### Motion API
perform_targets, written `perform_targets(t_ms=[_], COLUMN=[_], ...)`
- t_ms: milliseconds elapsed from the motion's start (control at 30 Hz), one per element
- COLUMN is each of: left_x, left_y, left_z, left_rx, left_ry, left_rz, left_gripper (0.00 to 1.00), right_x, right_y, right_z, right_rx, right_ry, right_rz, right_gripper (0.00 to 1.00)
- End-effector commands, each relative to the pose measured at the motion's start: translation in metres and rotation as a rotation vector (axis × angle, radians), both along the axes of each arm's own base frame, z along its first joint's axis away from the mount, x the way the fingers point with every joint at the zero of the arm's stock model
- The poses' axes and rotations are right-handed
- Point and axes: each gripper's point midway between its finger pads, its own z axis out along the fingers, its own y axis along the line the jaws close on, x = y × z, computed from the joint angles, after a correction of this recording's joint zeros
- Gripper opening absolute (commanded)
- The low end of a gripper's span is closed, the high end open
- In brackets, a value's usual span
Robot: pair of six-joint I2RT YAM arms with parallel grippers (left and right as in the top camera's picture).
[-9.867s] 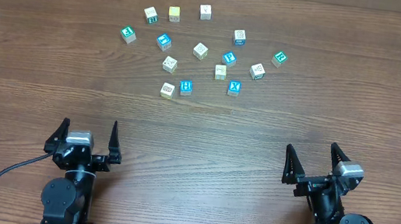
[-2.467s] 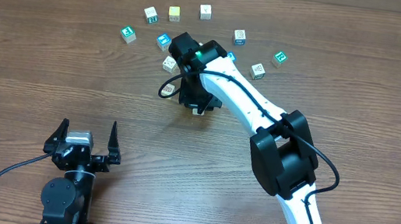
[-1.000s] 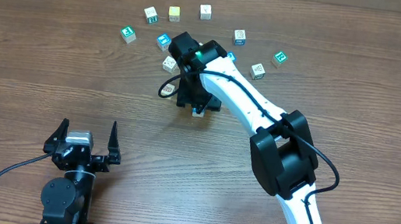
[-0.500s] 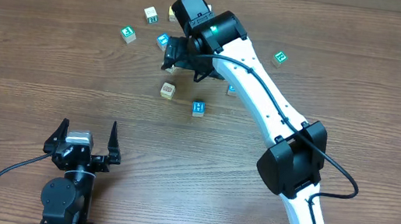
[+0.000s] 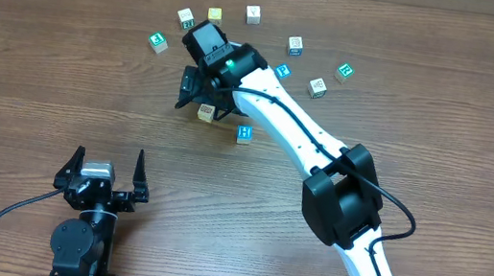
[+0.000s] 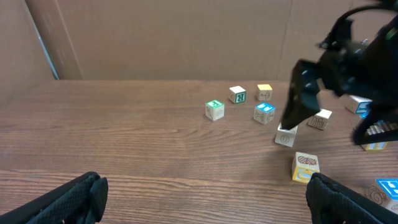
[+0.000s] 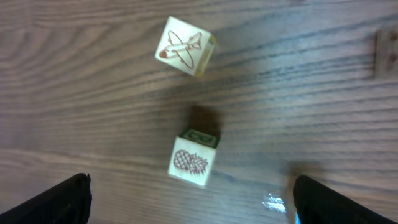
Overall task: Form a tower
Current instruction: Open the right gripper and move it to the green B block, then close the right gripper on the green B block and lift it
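Small wooden letter cubes lie singly on the table; a tower is not in view. A blue H cube [image 5: 245, 134] stands alone nearest the arms. My right gripper [image 5: 203, 96] hangs open over the cluster's left part. In its wrist view, my right gripper [image 7: 200, 208] has a pineapple cube [image 7: 193, 160] just ahead of its spread fingers. An airplane cube [image 7: 185, 46] lies beyond that. In the left wrist view, one right finger [image 6: 298, 107] hangs over the pale airplane cube [image 6: 285, 136]. My left gripper [image 5: 109, 161] rests open and empty at the table's near side.
Loose cubes ring the right arm: green-marked ones [image 5: 158, 42] [image 5: 344, 71], a yellow one [image 5: 215, 15], pale ones [image 5: 253, 14] [image 5: 317, 87], and the airplane cube [image 5: 205, 111]. The right arm [image 5: 295, 140] covers several more. A cardboard wall [image 6: 186, 37] stands behind the table.
The right gripper opened and let go of the blue H cube. It rose, swung back and left, and now hangs over the pineapple cube. The left arm has not moved.
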Motion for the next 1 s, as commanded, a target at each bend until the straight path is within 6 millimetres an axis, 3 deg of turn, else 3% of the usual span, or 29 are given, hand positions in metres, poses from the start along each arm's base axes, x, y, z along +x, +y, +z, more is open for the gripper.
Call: perform_targets(t_ms=[0, 33, 100, 200, 400, 567, 967], left_x=[-0.001, -0.001, -0.001, -0.001, -0.001, -0.001, -0.001], left_y=[0.005, 0.005, 0.005, 0.005, 0.005, 0.005, 0.005], left_z=[0.002, 0.002, 0.002, 0.002, 0.002, 0.002, 0.002], left_rx=[0.02, 0.02, 0.02, 0.02, 0.02, 0.02, 0.02], left_ry=[-0.002, -0.002, -0.002, -0.002, -0.002, -0.002, -0.002], left_rz=[0.021, 0.021, 0.021, 0.021, 0.021, 0.021, 0.021], left_gripper=[1.0, 1.0, 1.0, 1.0, 1.0, 0.99, 1.0], right_x=[0.003, 0.003, 0.002, 0.001, 0.001, -0.002, -0.006], right_y=[-0.001, -0.001, -0.002, -0.001, 0.005, 0.004, 0.0], right_z=[-0.019, -0.028, -0.037, -0.048, -0.056, -0.058, -0.06], right_rx=[-0.001, 0.0, 0.003, 0.007, 0.025, 0.017, -0.025], right_ry=[-0.006, -0.008, -0.002, -0.007, -0.026, -0.02, -0.017], right_rz=[-0.023, -0.023, -0.04, -0.037, -0.029, -0.023, 0.053], right_gripper=[1.0, 0.87, 0.73, 0.6, 0.56, 0.44, 0.4])
